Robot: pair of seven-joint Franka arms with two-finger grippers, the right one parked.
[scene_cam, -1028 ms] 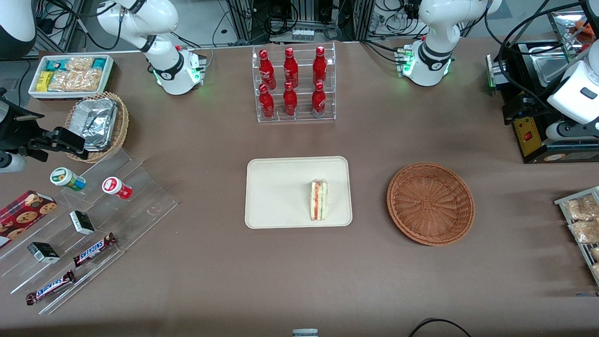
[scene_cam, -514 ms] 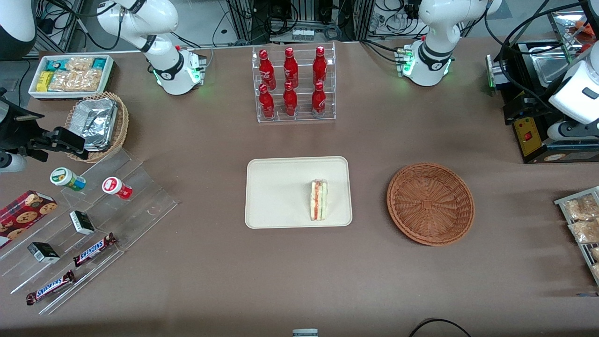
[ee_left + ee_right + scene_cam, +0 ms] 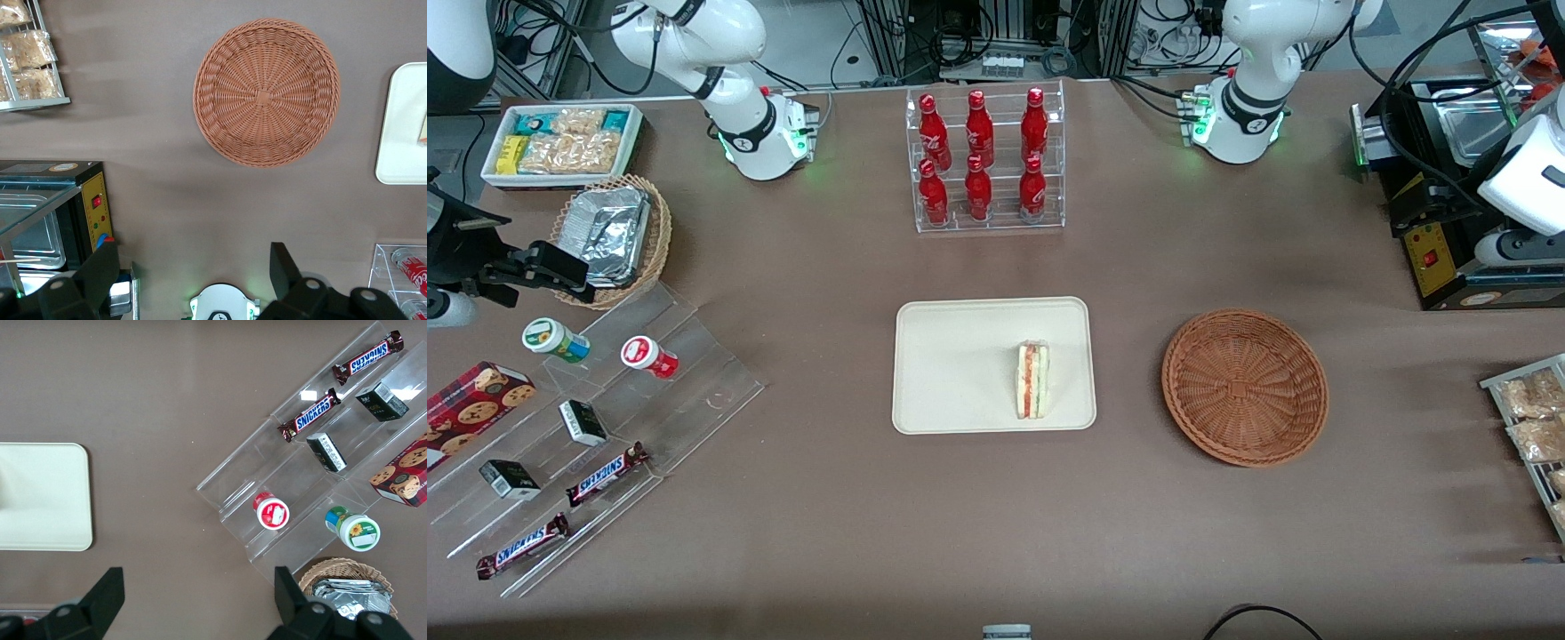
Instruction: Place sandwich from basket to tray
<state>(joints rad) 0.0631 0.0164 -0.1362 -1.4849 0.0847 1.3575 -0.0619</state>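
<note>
Looking at how things lie, the placing part is pretty much done: the sandwich (image 3: 1033,380) sits on the tray (image 3: 960,364), standing on edge near the tray's rim on the side closest to the basket (image 3: 1245,387), and the basket has nothing in it. From the left wrist camera you get the whole basket (image 3: 266,92) with its bare woven bottom, plus a slice of the tray (image 3: 400,133) with just a corner of the sandwich (image 3: 423,131) peeking in. The gripper (image 3: 193,270) is well above the bench and well clear of the basket, toward the working arm's end, with its two fingers spread wide apart and nothing between them. In the front view the arm's white body (image 3: 1525,178) hangs over the black appliance (image 3: 1432,258) that sits farther from the camera than the basket, so it's nowhere near the tray. My read is that the retreat step is over, arm holding still up high after the drop. As for what's next, honestly not much: I'd just want the arm to stay high and not clip that appliance or the rack of snack bags (image 3: 1534,427) near the basket. The sandwich looks stable enough, though being on its narrow edge it could tip if the tray got bumped.
</note>
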